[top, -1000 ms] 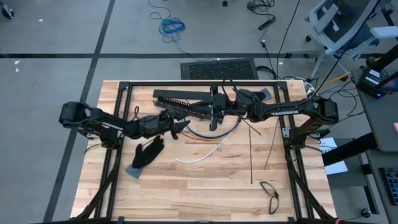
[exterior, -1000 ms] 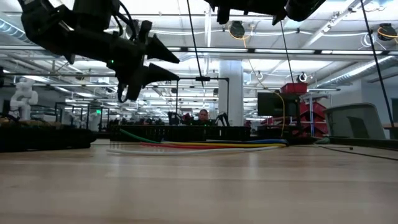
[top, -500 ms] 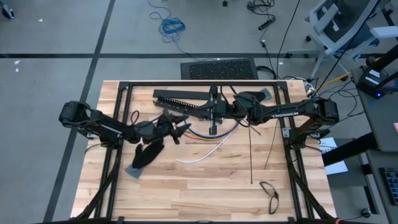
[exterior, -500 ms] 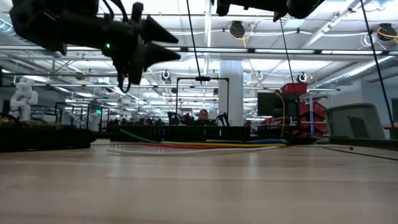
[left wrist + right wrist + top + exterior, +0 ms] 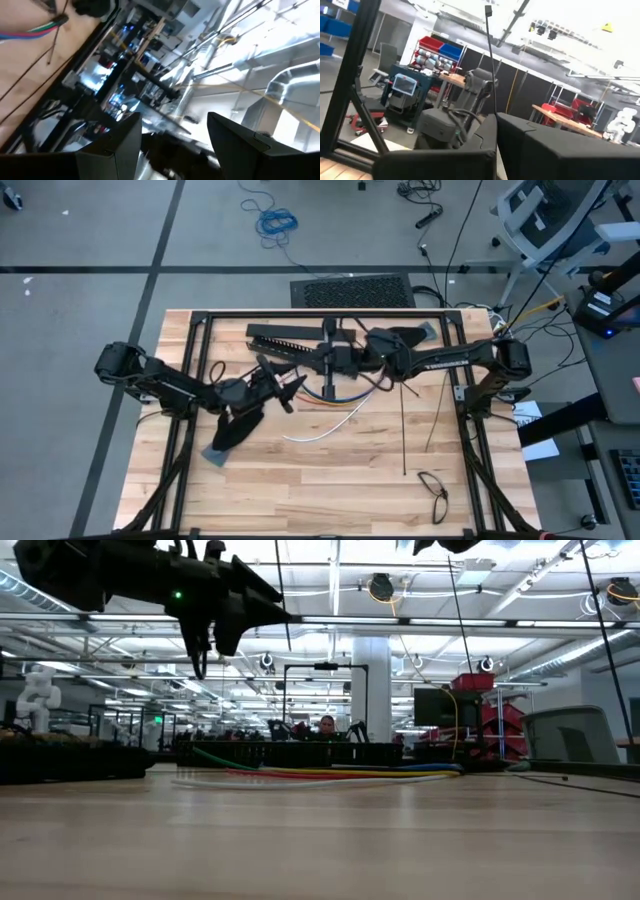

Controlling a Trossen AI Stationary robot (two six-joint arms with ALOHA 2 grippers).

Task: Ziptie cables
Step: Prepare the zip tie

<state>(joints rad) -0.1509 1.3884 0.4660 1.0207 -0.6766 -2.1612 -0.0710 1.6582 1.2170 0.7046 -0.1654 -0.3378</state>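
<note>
The wooden worktop [image 5: 330,480] carries a long black slotted bar [image 5: 285,338] near its far edge, and just in front of that lie the cables [image 5: 335,402]: thin wires in blue, red, yellow, green and white, curving together in shallow arcs at mid-worktop. The left claw [image 5: 292,388] hangs above their left end, fingers [image 5: 112,145] apart and empty. The right claw [image 5: 328,358] hovers over the bar, pinched together on a thin black zip tie [image 5: 491,60].
</note>
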